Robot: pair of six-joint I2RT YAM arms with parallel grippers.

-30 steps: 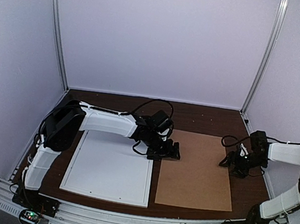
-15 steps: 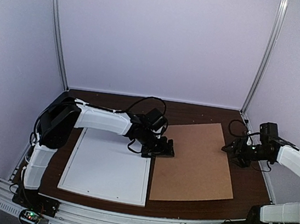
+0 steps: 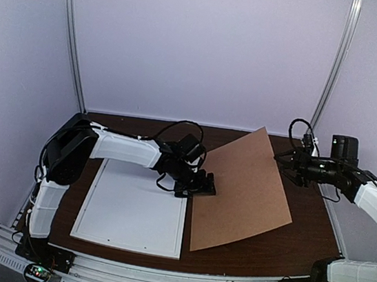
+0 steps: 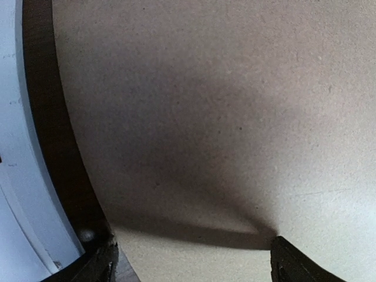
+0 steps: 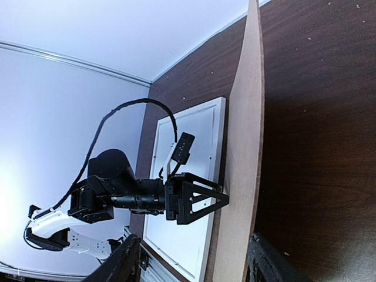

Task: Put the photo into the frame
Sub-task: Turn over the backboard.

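The white frame [image 3: 131, 210] lies flat on the left of the table, also showing in the right wrist view [image 5: 197, 135]. The photo, a brown board [image 3: 244, 190], stands tilted, its right edge raised and its left edge low beside the frame. My right gripper [image 3: 288, 165] is at that raised edge. In its own view the board [image 5: 244, 147] passes edge-on between the wide jaws [image 5: 194, 264], close to the right finger. My left gripper [image 3: 203, 186] is open, its fingertips against the board's low left part [image 4: 205, 117].
The dark wooden table [image 3: 302, 225] is walled in by pale panels at the back and sides. The left arm's cable [image 3: 176, 129] loops above its wrist. A metal rail [image 3: 170, 281] runs along the near edge.
The right gripper has risen and carried the board's right edge up, from flat to steeply tilted. The left gripper and the frame have shifted slightly left.
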